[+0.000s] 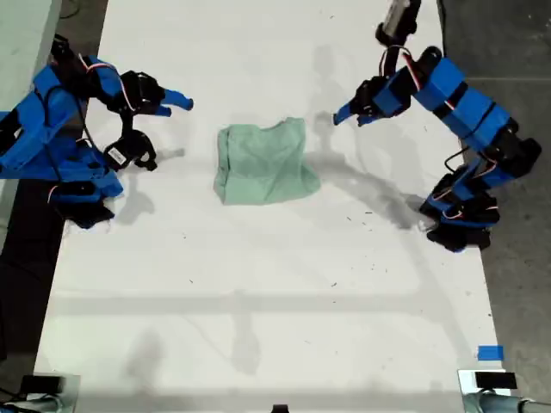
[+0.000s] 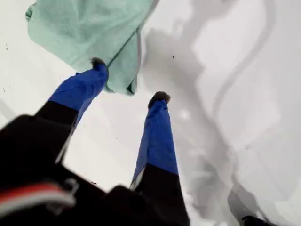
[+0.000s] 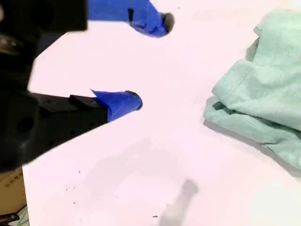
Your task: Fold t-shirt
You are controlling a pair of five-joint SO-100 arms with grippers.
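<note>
Exterior view shows the t-shirt (image 1: 263, 163) folded into a rough square mid-table (image 1: 275, 301), with my first gripper (image 1: 348, 115) and my second gripper (image 1: 169, 101) flanking it, both apart from the cloth. The wrist views confirm each claw gapes wide and empty: my first gripper (image 2: 128, 80) beside the shirt's layered edge (image 2: 127, 61), my second gripper (image 3: 153, 61) well short of its hem (image 3: 249, 127).

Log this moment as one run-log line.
t-shirt: folded bundle, mid-table | my first gripper: open, empty, near its edge | my second gripper: open, empty, apart from it | contact: none
</note>
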